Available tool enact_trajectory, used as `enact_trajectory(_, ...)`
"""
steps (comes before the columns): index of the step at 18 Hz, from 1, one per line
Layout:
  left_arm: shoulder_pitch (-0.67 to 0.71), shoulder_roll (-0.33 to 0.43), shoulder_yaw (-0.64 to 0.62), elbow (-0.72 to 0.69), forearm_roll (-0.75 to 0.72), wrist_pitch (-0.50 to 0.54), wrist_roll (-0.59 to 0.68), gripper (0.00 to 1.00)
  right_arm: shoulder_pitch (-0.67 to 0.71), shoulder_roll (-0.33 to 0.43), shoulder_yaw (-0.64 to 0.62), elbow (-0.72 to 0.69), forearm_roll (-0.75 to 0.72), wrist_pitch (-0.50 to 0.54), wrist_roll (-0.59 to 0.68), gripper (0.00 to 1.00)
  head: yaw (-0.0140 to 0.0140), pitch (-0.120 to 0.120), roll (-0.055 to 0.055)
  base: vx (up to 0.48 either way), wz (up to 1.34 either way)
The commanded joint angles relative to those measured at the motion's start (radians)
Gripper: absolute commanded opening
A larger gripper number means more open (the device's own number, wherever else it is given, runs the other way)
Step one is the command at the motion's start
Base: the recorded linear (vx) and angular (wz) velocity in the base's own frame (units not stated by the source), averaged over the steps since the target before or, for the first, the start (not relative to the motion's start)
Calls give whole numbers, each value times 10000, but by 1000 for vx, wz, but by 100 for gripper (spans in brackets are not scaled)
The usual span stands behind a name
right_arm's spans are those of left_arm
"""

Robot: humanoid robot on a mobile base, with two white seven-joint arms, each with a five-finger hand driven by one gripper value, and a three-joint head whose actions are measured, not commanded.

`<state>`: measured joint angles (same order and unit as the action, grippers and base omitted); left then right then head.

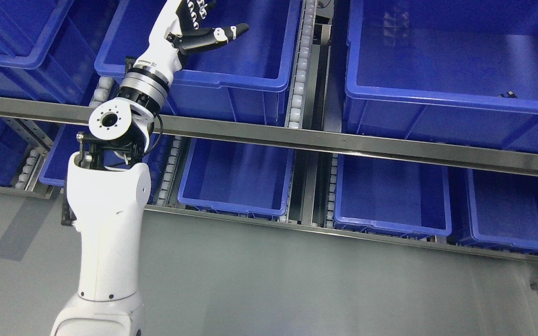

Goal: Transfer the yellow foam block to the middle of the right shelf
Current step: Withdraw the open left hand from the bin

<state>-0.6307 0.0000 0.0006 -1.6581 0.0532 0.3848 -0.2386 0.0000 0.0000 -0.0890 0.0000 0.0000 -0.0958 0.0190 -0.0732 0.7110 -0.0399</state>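
Steel racking holds glossy blue plastic bins (231, 51); the left hand (199, 28), jointed black-and-white fingers (217, 33) spread and empty, reaches over one bin's rim. No yellow block is visible.

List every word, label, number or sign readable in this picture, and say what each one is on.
None can be read.
Left arm: a short dark marking on the white wrist shell, too small to read.
Left hand: white marks on the black fingers, cut by the top edge, not legible.
Blue bins: no labels visible.
Metal shelf rail: no print visible.
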Motion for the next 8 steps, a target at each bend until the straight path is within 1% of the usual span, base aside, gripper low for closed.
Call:
enact_trajectory(1, 309, 174, 285, -569, 5, -44, 9, 100, -15, -175, 0, -175, 0, -8, -6, 100, 0, 0, 0, 0, 0)
enact_trajectory(8, 325, 174, 316, -569, 20, -29, 9, 100, -15, -175, 0, -175, 0, -8, -6, 100, 0, 0, 0, 0, 0)
